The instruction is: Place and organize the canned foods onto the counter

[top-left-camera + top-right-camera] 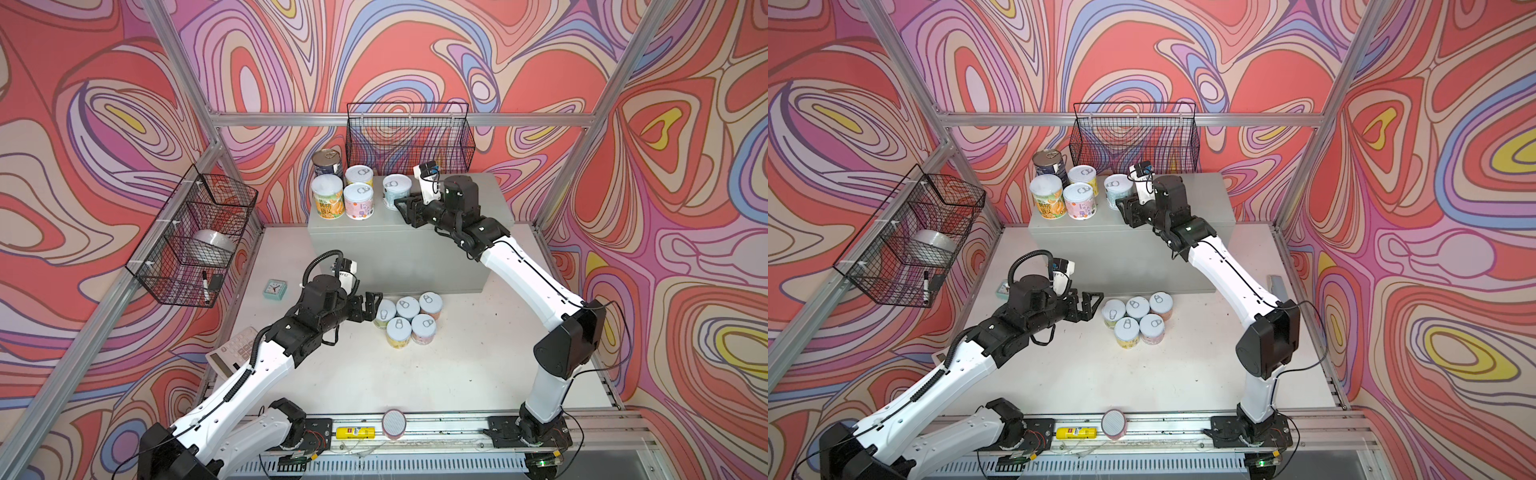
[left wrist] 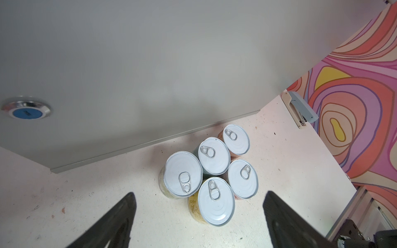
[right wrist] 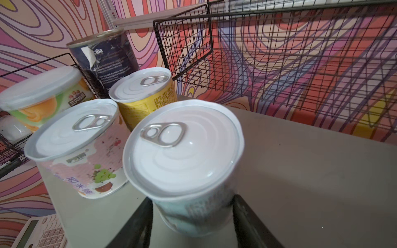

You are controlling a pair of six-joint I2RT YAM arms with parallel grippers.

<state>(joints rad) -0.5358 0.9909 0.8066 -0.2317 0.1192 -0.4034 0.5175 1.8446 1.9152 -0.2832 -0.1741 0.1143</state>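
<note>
Logging can positions: ten cans in view, all upright.

Five stand on the grey cabinet (image 1: 478,195), at the left end of its flat top in both top views:
- dark-blue can (image 1: 327,163): tall, bare metal lid, label torn, at back corner.
- orange-label can (image 1: 328,201): tall, plain white lid, fruit picture, just in front of the blue one.
- yellow can (image 1: 359,175) and pink can (image 1: 359,201): short, close beside the tall pair.
- light-blue can (image 1: 397,191): short, a little apart to the right of the group.

The short ones have white lids w/ silver pull-tabs.

R tool (image 1: 404,210) is clamped low on the light-blue can, one finger each side. Can't tell whether the can base rests on the cabinet top or sits just above it.

The other five short cans sit in a tight cluster (image 1: 407,308) on the white worktop (image 1: 457,357), just in front of the cabinet's front face. Three are in the back row, two in front. Labels are yellow, pink, peach and greenish.

L tool (image 1: 371,306) has its jaws wide apart and holds nothing. It is well above the worktop, short of the cluster. No contact w/ the nearest can.

The cabinet front has a round lock (image 2: 26,110) w/ a blue centre.
</note>
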